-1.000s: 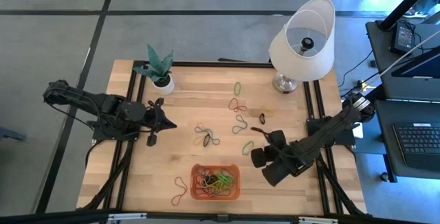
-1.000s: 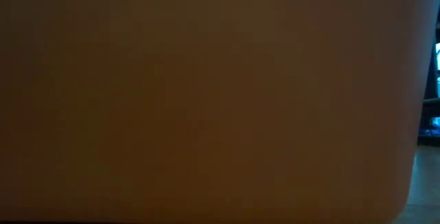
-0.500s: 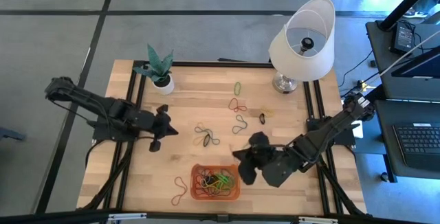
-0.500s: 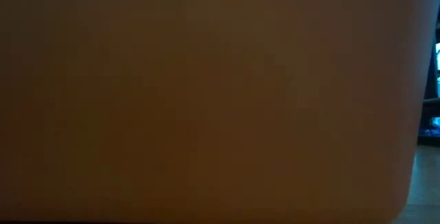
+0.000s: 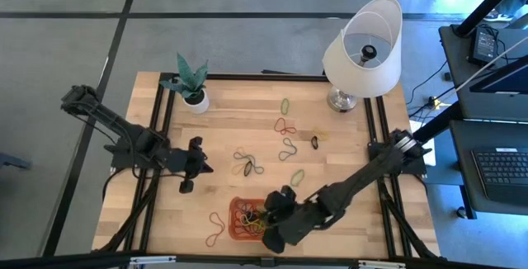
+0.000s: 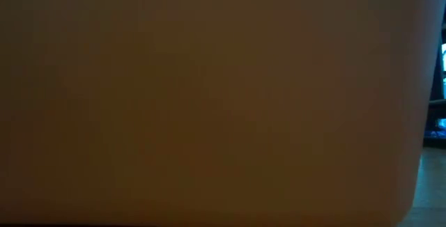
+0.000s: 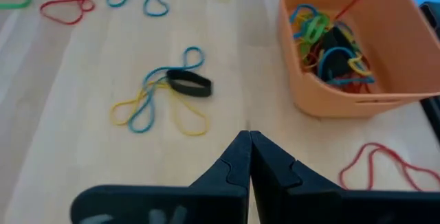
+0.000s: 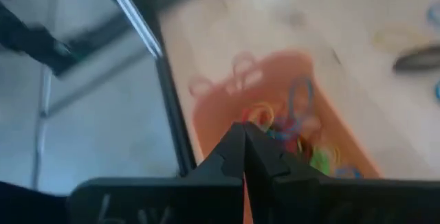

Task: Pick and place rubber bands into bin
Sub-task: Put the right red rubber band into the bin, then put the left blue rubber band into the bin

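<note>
High view: your right hand (image 5: 268,219) sits low in the frame's centre, over the bin (image 5: 238,233), whose orange rim shows beside it. You are at the drop step; whether a band is pinched there cannot be seen. Loose rubber bands (image 5: 247,164) lie mid-frame on the worktop (image 5: 223,112). Your left hand (image 5: 200,166) waits left of centre.

Low view: an orange-brown surface fills nearly the whole frame; nothing useful is visible.

Left wrist view: the left hand (image 7: 249,141) is pressed shut and empty, bands (image 7: 168,97) in mid-frame, the bin (image 7: 323,104) at upper right.

Right wrist view: blurred. The right hand (image 8: 244,138) is closed to a point over the bin (image 8: 213,114); any held band is indistinguishable. Next, you need to part the fingers above the bin, then return for the loose bands.
</note>
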